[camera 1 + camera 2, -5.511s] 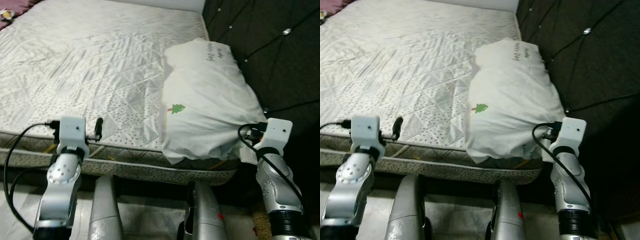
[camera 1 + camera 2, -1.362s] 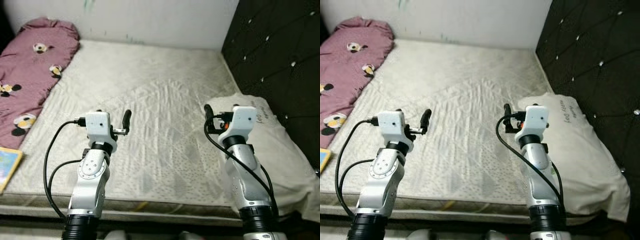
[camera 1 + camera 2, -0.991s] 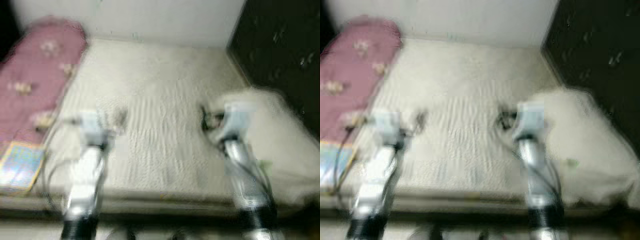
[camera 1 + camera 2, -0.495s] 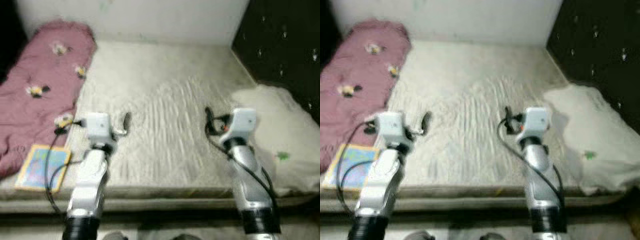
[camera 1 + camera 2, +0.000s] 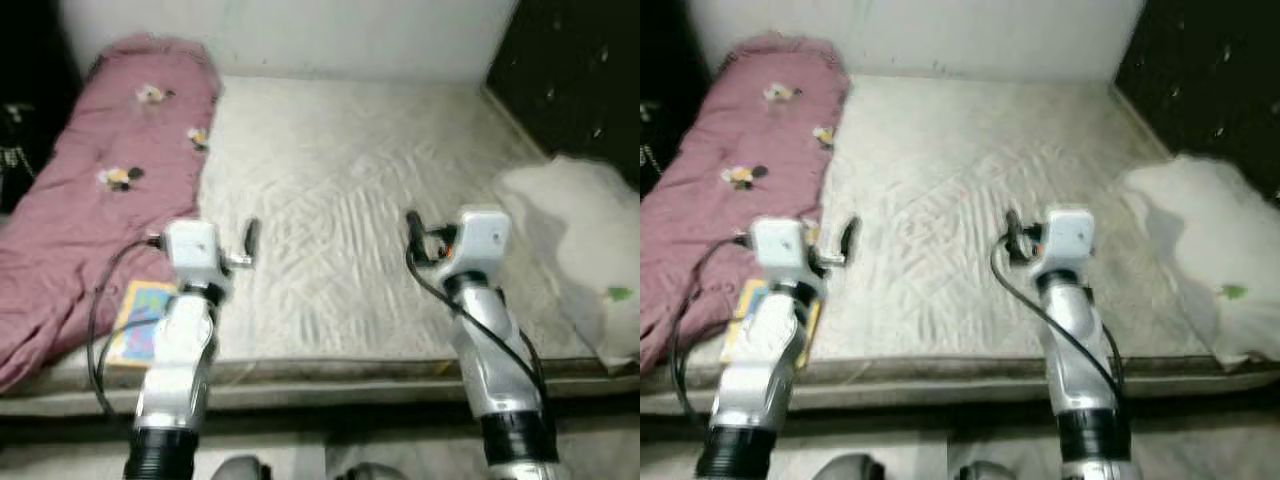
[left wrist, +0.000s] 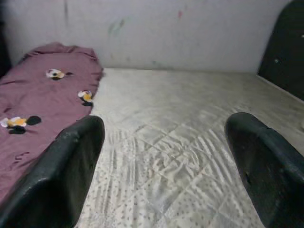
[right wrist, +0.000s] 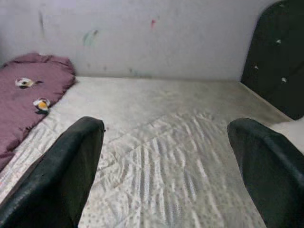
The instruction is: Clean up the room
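A maroon blanket (image 5: pixel 110 200) with small flower prints lies crumpled along the left side of the white quilted mattress (image 5: pixel 340 170). A colourful book (image 5: pixel 140 325) rests at the front left of the bed, partly behind my left arm. A white pillow (image 5: pixel 580 250) with a small green mark lies at the right edge. My left gripper (image 5: pixel 250 238) and right gripper (image 5: pixel 412 228) are both raised above the front of the mattress. Both are open and hold nothing, as the left wrist view (image 6: pixel 166 166) and right wrist view (image 7: pixel 166 166) show.
A dark tufted headboard (image 5: pixel 580 70) rises along the bed's right side and a white wall (image 5: pixel 350 35) closes the far end. The bed's front edge (image 5: pixel 330 375) runs just before me. Dark space lies beyond the blanket at the far left.
The camera has swung left and the picture is sharper: more blanket shows, the book is partly hidden by my left arm, and the pillow sits nearer the right edge. Both arms have risen.
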Available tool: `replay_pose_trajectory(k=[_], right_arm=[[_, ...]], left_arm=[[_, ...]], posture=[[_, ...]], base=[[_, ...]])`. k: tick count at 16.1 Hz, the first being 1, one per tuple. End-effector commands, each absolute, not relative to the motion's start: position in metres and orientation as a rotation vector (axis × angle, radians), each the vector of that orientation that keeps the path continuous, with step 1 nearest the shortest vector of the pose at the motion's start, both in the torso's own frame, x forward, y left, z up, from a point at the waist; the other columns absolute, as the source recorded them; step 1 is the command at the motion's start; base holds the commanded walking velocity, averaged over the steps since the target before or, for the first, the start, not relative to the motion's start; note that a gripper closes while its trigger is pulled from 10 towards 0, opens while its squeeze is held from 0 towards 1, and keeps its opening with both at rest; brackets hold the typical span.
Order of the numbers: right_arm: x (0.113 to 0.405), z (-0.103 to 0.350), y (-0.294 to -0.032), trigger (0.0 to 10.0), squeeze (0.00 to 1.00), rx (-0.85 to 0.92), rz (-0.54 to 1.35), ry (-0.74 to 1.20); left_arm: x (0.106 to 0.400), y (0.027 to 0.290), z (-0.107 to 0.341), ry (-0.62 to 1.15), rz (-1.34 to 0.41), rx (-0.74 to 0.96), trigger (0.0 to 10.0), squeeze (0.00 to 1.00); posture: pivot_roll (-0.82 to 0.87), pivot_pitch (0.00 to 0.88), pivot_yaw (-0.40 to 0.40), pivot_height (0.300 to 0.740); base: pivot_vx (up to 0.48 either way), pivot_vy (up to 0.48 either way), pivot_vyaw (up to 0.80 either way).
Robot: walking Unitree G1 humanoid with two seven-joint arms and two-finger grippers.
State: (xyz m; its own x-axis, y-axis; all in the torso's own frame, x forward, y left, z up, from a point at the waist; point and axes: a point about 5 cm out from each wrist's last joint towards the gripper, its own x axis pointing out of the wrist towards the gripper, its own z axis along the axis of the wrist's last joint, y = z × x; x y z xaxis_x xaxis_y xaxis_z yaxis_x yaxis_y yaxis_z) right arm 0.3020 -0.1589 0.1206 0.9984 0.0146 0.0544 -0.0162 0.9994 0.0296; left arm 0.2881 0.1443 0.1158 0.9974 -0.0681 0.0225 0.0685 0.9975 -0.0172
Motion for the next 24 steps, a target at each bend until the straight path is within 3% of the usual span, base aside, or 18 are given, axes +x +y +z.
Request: replay_pose_trajectory(k=[1, 18, 24], right_arm=[[0.3043, 0.1278, -0.1563, 10.0, 0.0, 0.033, 0.024, -0.08], [0.3052, 0.1257, -0.1554, 10.0, 0.0, 0.027, 0.034, -0.073], [0.3053, 0.1257, -0.1552, 10.0, 0.0, 0.025, 0.036, -0.075]], left_arm=[[0.2896, 0.1497, 0.1195, -0.032, -0.055, -0.008, 10.0, 0.0], [0.29, 0.148, 0.1222, -0.054, -0.065, -0.006, 10.0, 0.0], [0.2877, 0.1487, 0.1275, -0.096, -0.097, -0.02, 10.0, 0.0]], posture=[[-0.01, 0.0, -0.065, 0.74], [-0.01, 0.0, -0.065, 0.74], [-0.01, 0.0, -0.067, 0.74]], base=[[0.0, 0.48, 0.0], [0.0, 0.477, 0.0], [0.0, 0.0, 0.0]])
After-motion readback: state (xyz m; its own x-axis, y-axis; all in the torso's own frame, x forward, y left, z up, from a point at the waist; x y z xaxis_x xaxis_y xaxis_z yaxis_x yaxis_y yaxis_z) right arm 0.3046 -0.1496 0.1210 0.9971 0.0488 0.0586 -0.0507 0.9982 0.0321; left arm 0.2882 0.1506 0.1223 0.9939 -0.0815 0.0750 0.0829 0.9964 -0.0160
